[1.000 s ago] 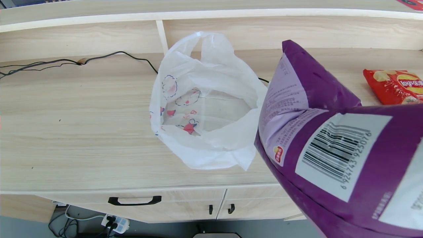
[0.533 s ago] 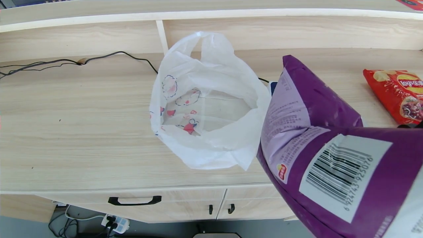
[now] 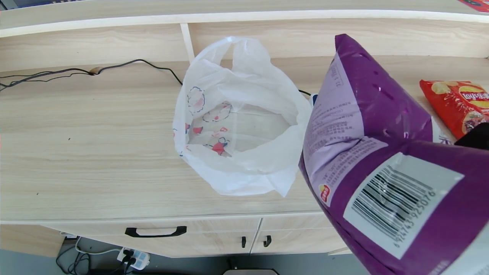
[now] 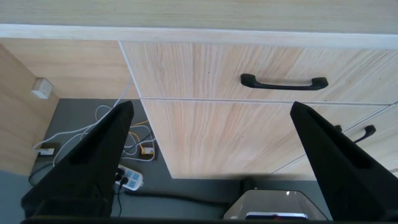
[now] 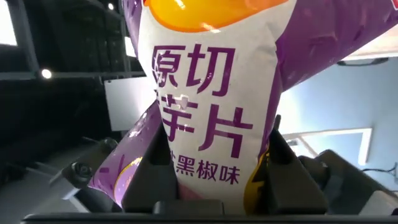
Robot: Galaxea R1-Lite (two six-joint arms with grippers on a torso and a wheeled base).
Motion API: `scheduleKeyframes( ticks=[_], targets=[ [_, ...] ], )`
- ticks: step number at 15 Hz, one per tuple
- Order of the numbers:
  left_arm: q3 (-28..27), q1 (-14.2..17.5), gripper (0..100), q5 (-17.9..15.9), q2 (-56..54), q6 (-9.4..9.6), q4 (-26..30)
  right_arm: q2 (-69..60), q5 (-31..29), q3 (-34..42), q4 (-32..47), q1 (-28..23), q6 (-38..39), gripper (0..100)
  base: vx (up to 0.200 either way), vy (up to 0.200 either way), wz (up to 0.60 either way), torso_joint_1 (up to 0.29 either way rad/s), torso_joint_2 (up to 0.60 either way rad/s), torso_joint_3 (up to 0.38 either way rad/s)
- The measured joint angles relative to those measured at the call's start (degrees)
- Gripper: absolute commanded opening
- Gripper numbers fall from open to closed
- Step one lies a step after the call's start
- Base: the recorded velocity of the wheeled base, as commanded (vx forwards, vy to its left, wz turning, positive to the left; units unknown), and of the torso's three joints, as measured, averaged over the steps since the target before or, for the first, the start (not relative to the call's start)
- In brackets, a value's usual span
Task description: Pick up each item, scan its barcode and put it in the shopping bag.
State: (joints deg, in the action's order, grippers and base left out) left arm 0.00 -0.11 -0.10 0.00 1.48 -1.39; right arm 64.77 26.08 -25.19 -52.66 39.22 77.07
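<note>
right end effector [image 5: 214, 148] clamped on purple bag [image 3: 382, 152], one finger [image 5: 149, 177] pressed into each side of the pack, front print toward the wrist camera. held aloft, off the worktop [image 3: 95, 133], tilted, back face and barcode [image 3: 393, 208] turned toward the head camera, one corner pointing up and away. seen just right of the shopping bag [image 3: 237, 114]; whether level with its rim or nearer the camera, cannot tell. shopping bag white with red and blue print, standing open mid-worktop, mouth up, its bottom showing through the opening. red bag [image 3: 454, 103] lying flat at the far right of the worktop, well apart from the shopping bag. black cable [image 3: 114, 65] along the back of the worktop, passing behind the shopping bag. left end effector [image 4: 211, 109] spread wide, nothing between its fingers, low in front of the drawers [image 4: 205, 137], facing a black handle [image 4: 284, 82].
</note>
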Motion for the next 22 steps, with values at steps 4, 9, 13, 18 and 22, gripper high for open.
scheduleKeyframes(
  ticks=[4,9,13,18,22],
  targets=[
    [0.00,0.04,100,0.00,0.00,0.02,0.00,0.11,-3.08,-12.21,15.82,-2.51,-21.87,0,0.000,0.000,0.00,0.000,0.00,0.000],
    [0.00,0.00,100,0.00,0.00,0.02,0.00,2.15,-17.65,-30.68,32.70,-4.50,-36.91,0,0.000,0.000,0.00,0.000,0.00,0.000],
    [0.00,0.04,100,0.00,0.00,0.02,0.02,5.32,-18.88,-32.31,37.32,-12.59,-54.55,0,0.000,0.000,0.00,0.000,0.00,0.000],
    [0.00,0.00,100,0.00,0.00,0.02,0.02,11.28,-20.16,-35.17,38.17,-20.64,-74.97,0,0.000,0.000,0.00,0.000,0.00,0.000],
    [0.00,0.04,100,0.00,0.00,0.02,0.02,15.49,-21.02,-39.86,38.13,-20.13,-80.74,0,0.000,0.000,0.00,0.000,0.00,0.000]
  ],
)
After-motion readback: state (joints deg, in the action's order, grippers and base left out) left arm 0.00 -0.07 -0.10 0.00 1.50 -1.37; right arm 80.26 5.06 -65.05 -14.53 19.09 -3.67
